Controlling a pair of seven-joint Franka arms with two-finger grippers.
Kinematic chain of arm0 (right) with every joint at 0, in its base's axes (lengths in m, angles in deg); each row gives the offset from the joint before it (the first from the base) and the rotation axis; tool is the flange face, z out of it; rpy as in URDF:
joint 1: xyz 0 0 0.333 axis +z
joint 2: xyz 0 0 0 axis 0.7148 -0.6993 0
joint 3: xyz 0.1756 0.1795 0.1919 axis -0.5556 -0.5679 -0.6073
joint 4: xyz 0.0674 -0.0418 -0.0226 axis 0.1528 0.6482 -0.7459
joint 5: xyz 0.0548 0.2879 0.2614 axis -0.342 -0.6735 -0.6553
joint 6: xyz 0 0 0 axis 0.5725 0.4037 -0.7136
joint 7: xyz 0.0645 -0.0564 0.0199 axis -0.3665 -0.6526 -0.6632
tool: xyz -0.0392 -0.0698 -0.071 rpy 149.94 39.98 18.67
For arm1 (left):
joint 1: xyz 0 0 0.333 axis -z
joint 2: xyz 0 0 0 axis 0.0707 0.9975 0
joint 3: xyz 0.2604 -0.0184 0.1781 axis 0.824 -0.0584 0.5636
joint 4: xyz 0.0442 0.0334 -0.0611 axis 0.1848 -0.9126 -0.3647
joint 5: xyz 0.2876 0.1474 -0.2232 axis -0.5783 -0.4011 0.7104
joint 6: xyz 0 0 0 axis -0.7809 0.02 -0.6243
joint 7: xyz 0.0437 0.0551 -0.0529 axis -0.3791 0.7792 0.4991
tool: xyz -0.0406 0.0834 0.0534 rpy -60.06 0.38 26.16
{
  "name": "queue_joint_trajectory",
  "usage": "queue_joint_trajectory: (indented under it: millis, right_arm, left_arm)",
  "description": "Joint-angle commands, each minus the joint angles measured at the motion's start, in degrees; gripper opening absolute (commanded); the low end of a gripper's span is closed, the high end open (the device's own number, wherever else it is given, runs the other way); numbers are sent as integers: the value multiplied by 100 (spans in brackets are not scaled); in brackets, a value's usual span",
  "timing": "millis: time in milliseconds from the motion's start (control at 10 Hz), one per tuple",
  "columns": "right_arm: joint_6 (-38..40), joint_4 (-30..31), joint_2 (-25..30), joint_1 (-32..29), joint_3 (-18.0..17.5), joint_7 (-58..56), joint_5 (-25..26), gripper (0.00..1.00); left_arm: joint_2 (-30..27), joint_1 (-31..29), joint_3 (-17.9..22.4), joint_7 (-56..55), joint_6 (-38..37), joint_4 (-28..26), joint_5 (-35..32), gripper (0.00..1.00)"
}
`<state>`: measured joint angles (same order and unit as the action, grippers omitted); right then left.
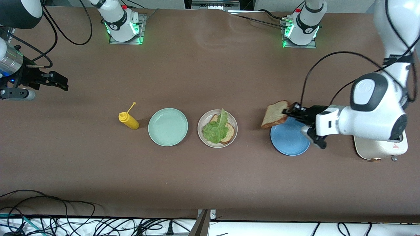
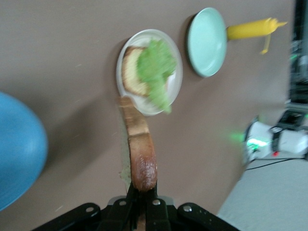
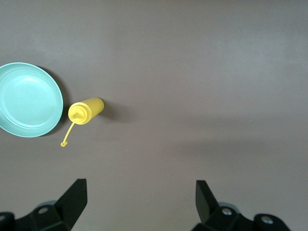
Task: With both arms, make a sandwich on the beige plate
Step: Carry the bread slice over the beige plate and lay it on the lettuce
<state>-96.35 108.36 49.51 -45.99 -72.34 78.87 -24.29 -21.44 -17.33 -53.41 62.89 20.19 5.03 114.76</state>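
Brown matte bench (image 1: 210,183), three plates in a row across its middle, cables hanging off the edge nearest the front camera.

Beige plate (image 1: 217,128) sits between the mint-green plate (image 1: 168,126) and the blue plate (image 1: 290,137). On it: one bread slice (image 1: 228,131) lying flat with the lettuce leaf (image 1: 216,128) draped over it, leaf tip overhanging the rim toward the arm bases. Bottom half of the sandwich looks done.

Left tool (image 1: 292,111) is clamped on the crust edge of the second bread slice (image 1: 275,114), carried tilted, almost on edge, over the blue plate's rim on the side toward the beige plate. Left wrist view shows the slice (image 2: 137,144) sticking straight out from the shut jaws, pointing at the beige plate (image 2: 149,72).

Right tool (image 1: 54,80) waits with its jaws spread wide, above bare bench at the right arm's end, well clear of the yellow squeeze bottle (image 1: 128,120).

Step in hand, my judgement: carrying the top slice across. Next move calls for travel toward the beige plate, levelling the slice flat, lowering it square onto the lettuce, then letting go.

Room: open bench lies between the blue and beige plates, nothing in the path. Watch the low plate rim and the loose leaf, which may shift under the slice. A cream appliance (image 1: 380,147) stands under the left arm's elbow.
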Motion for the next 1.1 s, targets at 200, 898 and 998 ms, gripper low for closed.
queue_joint_trajectory:
  millis: [200,898,998]
  right_arm:
    - [-459,498,343,1,-8,64,-63,100]
    - [-452,562,363,-8,36,-15,-54,100]
    - [-452,553,345,-8,45,-15,-54,100]
  left_arm:
    - [993,851,-4,9,1357,206,2119,0]
    - [1980,1214,5,1609,1772,118,2477,4]
    - [2041,1231,5,1617,1781,136,2512,75]
